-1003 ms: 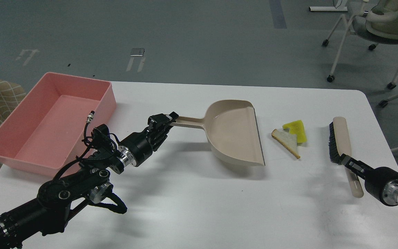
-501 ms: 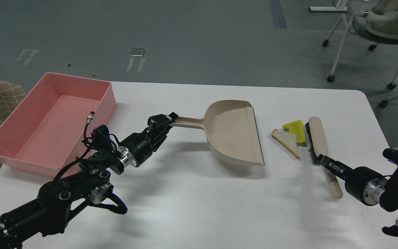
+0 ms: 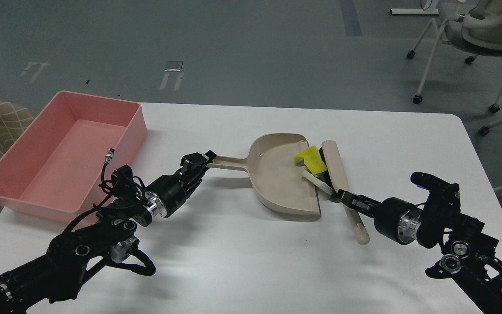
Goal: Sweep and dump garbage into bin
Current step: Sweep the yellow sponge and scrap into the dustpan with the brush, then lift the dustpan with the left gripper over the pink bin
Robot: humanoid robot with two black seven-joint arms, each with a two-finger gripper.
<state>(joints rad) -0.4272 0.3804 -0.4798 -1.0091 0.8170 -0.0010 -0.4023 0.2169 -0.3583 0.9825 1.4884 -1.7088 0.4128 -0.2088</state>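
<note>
Yellow sponge piece (image 3: pixel 310 158) in dustpan (image 3: pixel 277 187), beside brush (image 3: pixel 336 168), right gripper (image 3: pixel 346 197) gripping it

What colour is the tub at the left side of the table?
The tub is pink, seen clearly in the head view.

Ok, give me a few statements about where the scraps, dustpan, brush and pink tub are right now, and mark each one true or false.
1. The yellow sponge piece is at the mouth of the dustpan. True.
2. The pink tub already holds both scraps. False: no scrap is in it; both are at the dustpan.
3. The left gripper holds the dustpan's handle. True.
4. The brush lies alone at the table's right edge. False: it is against the dustpan's open edge, held by the right gripper.
5. The bread-like slice sits between brush and dustpan. True.
</note>
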